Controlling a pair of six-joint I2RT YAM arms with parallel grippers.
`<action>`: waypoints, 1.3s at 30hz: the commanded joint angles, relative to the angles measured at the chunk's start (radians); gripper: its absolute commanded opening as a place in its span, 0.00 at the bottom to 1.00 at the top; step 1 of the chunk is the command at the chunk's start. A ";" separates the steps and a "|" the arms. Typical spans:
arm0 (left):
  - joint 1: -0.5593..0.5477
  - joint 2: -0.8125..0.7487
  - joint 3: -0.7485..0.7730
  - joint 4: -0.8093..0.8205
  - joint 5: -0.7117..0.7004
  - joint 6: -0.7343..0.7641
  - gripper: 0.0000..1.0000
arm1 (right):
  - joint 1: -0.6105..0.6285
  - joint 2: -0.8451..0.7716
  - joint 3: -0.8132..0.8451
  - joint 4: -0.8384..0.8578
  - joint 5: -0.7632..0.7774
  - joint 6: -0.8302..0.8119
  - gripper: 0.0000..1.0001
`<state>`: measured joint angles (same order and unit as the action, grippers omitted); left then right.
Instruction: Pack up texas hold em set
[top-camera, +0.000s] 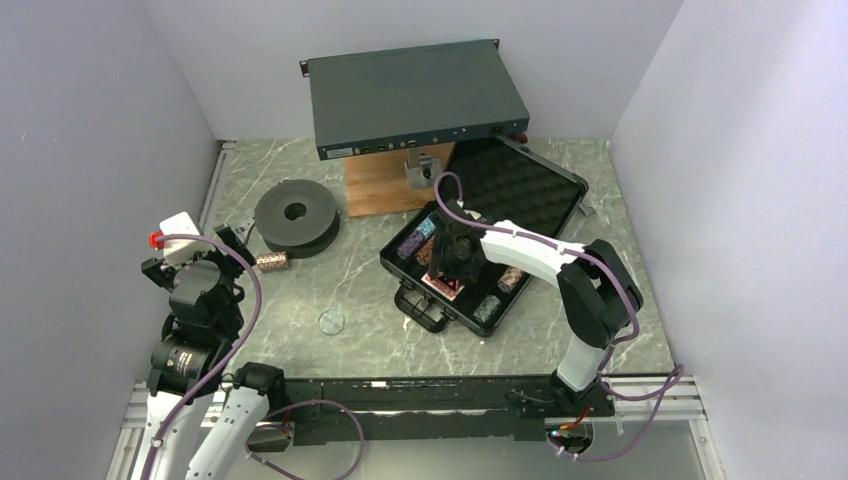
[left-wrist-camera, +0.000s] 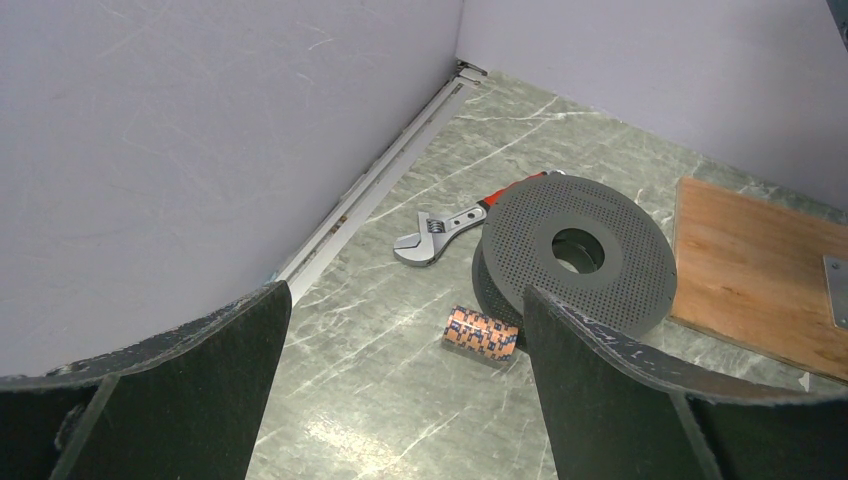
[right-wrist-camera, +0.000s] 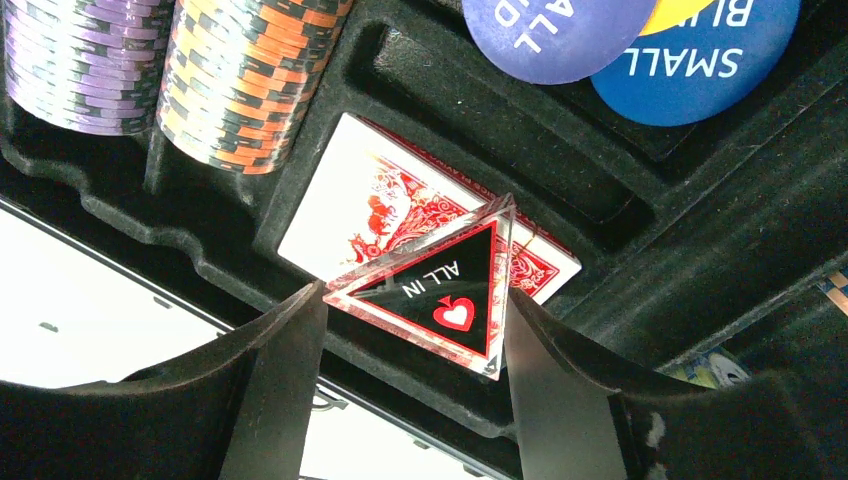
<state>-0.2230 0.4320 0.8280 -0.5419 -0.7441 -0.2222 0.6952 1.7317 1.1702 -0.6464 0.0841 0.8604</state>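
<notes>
The black case (top-camera: 424, 306) lies open right of centre, its foam lid (top-camera: 520, 185) tipped back. My right gripper (right-wrist-camera: 412, 292) hangs over the tray, shut on the red-black "ALL IN" triangle (right-wrist-camera: 440, 285), which sits just above a red-backed card deck (right-wrist-camera: 350, 205). Orange-black chips (right-wrist-camera: 250, 80), purple chips (right-wrist-camera: 70, 50) and two blue buttons (right-wrist-camera: 700, 60) fill nearby slots. One orange chip roll (left-wrist-camera: 481, 333) lies on the table against the spool (left-wrist-camera: 575, 250). My left gripper (left-wrist-camera: 407, 295) is open and empty, hovering short of that roll.
A large grey electronics box (top-camera: 415, 95) stands at the back over a wooden board (top-camera: 385, 185). An adjustable wrench (left-wrist-camera: 440, 232) lies left of the spool near the left wall rail. A small round clear disc (top-camera: 331, 322) rests on the marble at the front.
</notes>
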 joint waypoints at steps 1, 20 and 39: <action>0.005 0.005 -0.001 0.033 0.014 0.018 0.92 | -0.003 -0.050 -0.005 0.030 -0.020 0.013 0.53; 0.005 0.005 -0.002 0.033 0.014 0.021 0.92 | -0.003 -0.049 0.001 0.083 -0.052 -0.008 0.76; 0.005 0.008 -0.001 0.032 0.017 0.019 0.92 | 0.008 -0.297 -0.034 0.115 0.086 -0.265 1.00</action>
<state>-0.2230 0.4320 0.8280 -0.5419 -0.7368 -0.2218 0.6956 1.5288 1.1492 -0.5892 0.1341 0.7128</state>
